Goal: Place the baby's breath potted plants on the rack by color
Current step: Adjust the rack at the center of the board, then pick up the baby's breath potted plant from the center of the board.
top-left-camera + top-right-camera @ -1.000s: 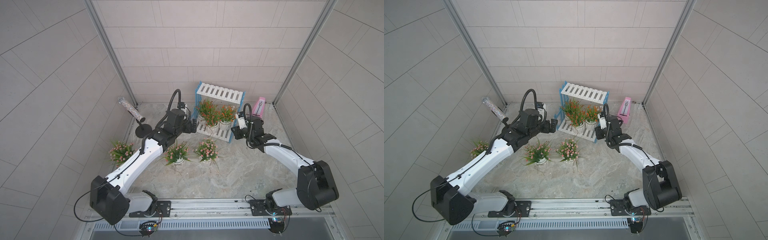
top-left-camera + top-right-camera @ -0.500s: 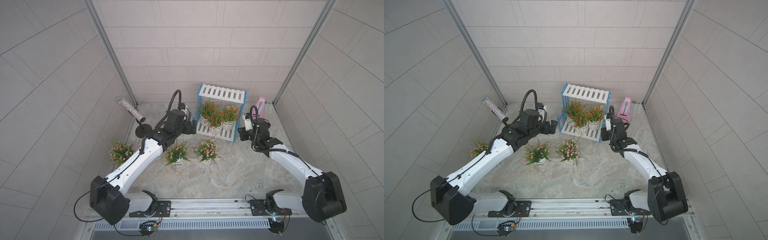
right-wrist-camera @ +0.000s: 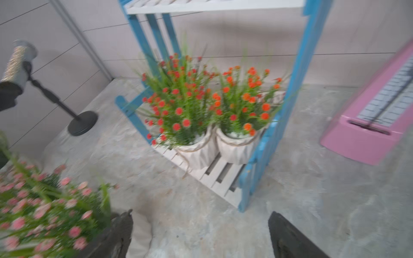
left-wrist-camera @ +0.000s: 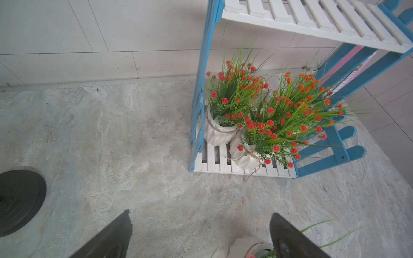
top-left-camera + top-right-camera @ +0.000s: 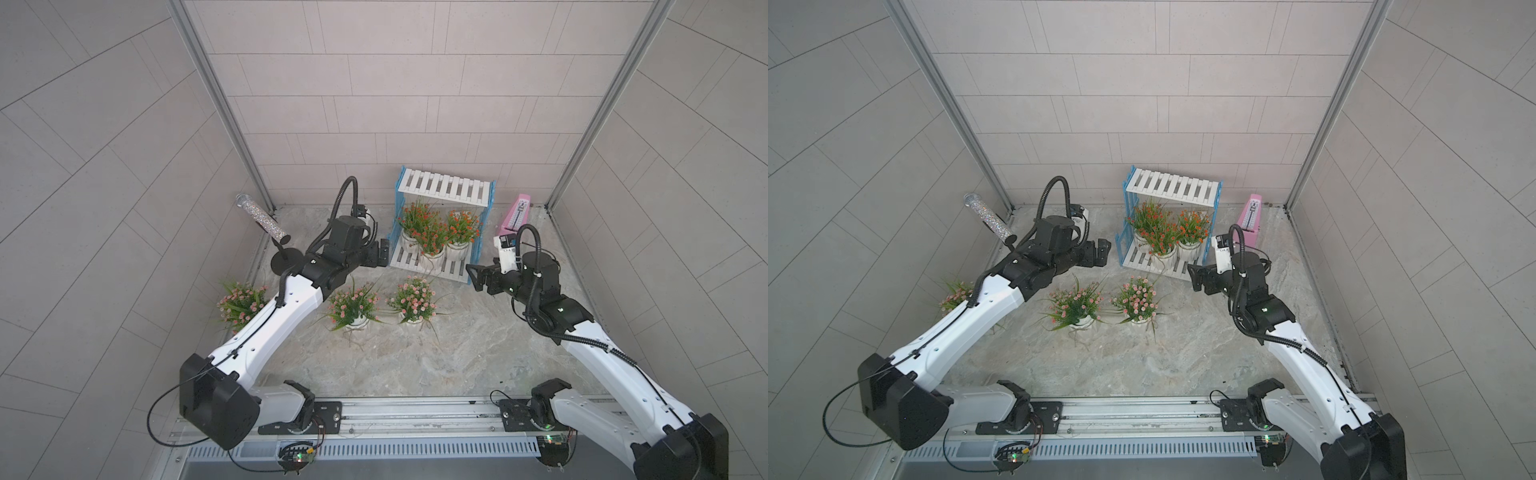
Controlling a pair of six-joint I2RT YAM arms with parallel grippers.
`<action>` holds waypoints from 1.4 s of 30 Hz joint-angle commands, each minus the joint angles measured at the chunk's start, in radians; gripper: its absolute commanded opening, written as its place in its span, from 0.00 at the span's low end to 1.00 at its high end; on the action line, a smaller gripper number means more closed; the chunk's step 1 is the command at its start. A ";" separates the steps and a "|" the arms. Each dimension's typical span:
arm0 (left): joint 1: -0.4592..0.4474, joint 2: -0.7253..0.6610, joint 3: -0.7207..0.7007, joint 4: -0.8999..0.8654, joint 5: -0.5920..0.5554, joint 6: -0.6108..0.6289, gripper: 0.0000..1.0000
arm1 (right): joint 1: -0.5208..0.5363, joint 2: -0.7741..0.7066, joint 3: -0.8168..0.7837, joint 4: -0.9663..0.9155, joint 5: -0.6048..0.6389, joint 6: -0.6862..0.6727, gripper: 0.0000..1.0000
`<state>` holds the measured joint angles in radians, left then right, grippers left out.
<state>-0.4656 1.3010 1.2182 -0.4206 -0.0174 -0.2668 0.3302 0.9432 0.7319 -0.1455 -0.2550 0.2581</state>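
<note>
**A:** What do the top views give you?

**B:** In both top views, your rack (image 5: 444, 193) stands against the back wall. The three orange plants (image 5: 432, 239) are bunched on its lower shelf. The three pink plants (image 5: 241, 301) (image 5: 353, 305) (image 5: 413, 297) stand on the counter (image 5: 415, 365) in front, apart from the rack, and your left arm partly hides one. Your left gripper (image 5: 383, 254) hangs just beside the rack's end on its own side. Your right gripper (image 5: 473, 277) hangs near the opposite front corner. A metronome (image 5: 515, 214) stands beyond that end.

**A:** And your left wrist?

**B:** The fingers (image 4: 116, 234) are spread wide over the counter with nothing between them. Ahead, the orange plants (image 4: 268, 116) crowd the lower shelf. One of the pink plants (image 4: 248, 248) shows beside a finger.

**A:** Right wrist?

**B:** It's blurred, but your fingers (image 3: 288, 236) are clearly apart and empty. Two orange plants (image 3: 178, 107) show side by side on the lower shelf. One of the pink plants (image 3: 44, 207) sits beside a finger. The metronome (image 3: 368, 134) is just past the rack's frame.
</note>
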 commanded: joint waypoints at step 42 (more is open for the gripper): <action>0.163 -0.065 0.001 0.025 0.154 -0.046 1.00 | 0.530 0.600 -0.233 0.857 0.156 -0.088 0.99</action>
<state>-0.3077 1.2655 1.2293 -0.4244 0.1314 -0.3111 0.8631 1.5154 0.4709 0.6220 -0.1078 0.2016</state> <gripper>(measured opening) 0.998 0.994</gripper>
